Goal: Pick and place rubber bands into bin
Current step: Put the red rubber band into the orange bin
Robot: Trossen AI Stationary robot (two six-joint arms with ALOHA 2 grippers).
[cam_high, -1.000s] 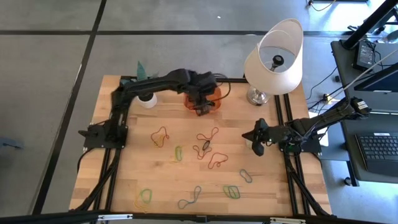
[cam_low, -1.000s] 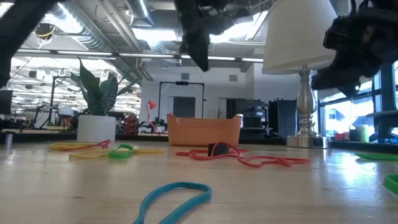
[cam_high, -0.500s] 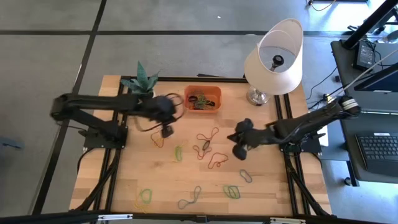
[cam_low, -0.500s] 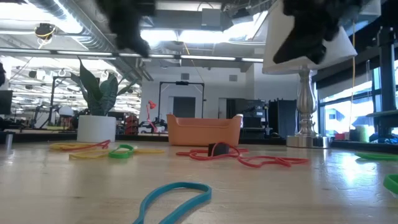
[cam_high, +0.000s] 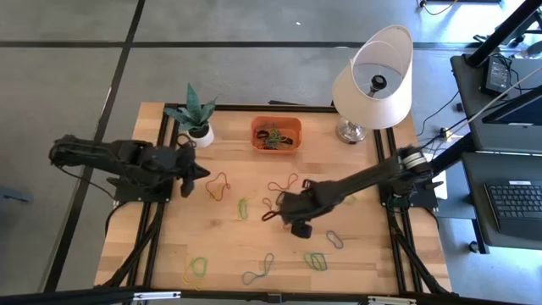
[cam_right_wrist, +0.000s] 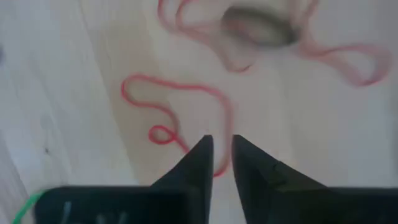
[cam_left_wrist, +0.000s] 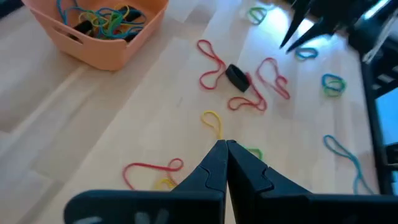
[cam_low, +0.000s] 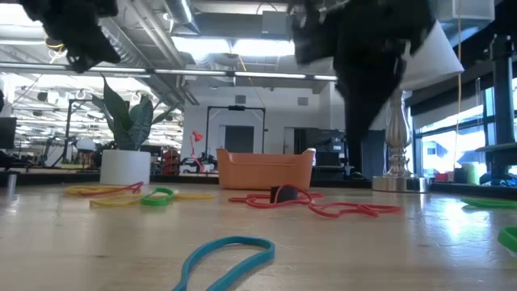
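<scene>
Rubber bands (cam_high: 284, 184) are lying scattered over the middle and lower part of the table (cam_high: 364, 254) in the high view, and we are seeing more of them heaped inside the bin (cam_high: 276, 134) at the top centre. We are reaching the right gripper (cam_high: 284, 206) out low over the central cluster; in its wrist view a red band (cam_right_wrist: 177, 109) is lying just ahead of the fingertips (cam_right_wrist: 200, 152), which are standing only slightly apart with nothing between them. Whether the tips are touching that band is hard for us to make out. The black band (cam_right_wrist: 258, 28) beyond it is showing only as a smeared patch. We are holding the left gripper (cam_high: 199, 174) at the left side of the table, near the plant pot (cam_high: 201, 135), its fingers (cam_left_wrist: 214, 163) pressed together and empty above a yellow band (cam_left_wrist: 211, 121). Our right arm is stretching long across the table, the left one folded back. The lamp (cam_high: 373, 80) is standing upper right.
</scene>
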